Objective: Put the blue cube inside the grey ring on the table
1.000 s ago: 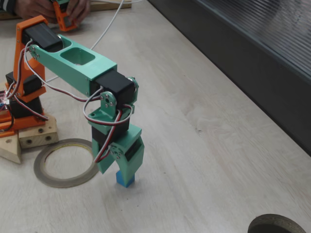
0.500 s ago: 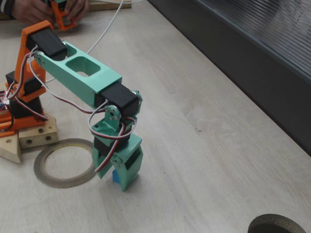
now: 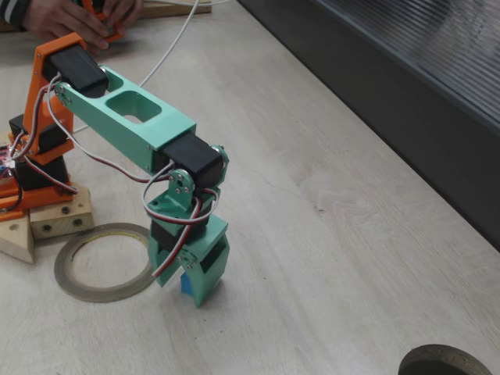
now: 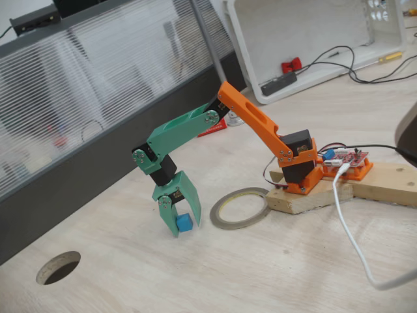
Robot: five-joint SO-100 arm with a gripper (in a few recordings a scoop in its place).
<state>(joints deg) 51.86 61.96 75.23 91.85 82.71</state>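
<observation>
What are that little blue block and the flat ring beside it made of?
The blue cube, sitting between the fingers of the hand, looks like matte plastic or foam: plain, even colour, no shine. The grey ring looks like a thin tape roll, dull grey-brown outside with a pale yellowish inner rim, probably cardboard.

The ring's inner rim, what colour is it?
Pale yellowish, seen best on the grey ring in a fixed view.

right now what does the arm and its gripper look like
The arm has mint-green printed links with a rounded cutout, black servo blocks at the joints, and an orange base section. Red, black and white wires loop along it. The gripper is mint green, with two broad fingers tapering downward.
</observation>
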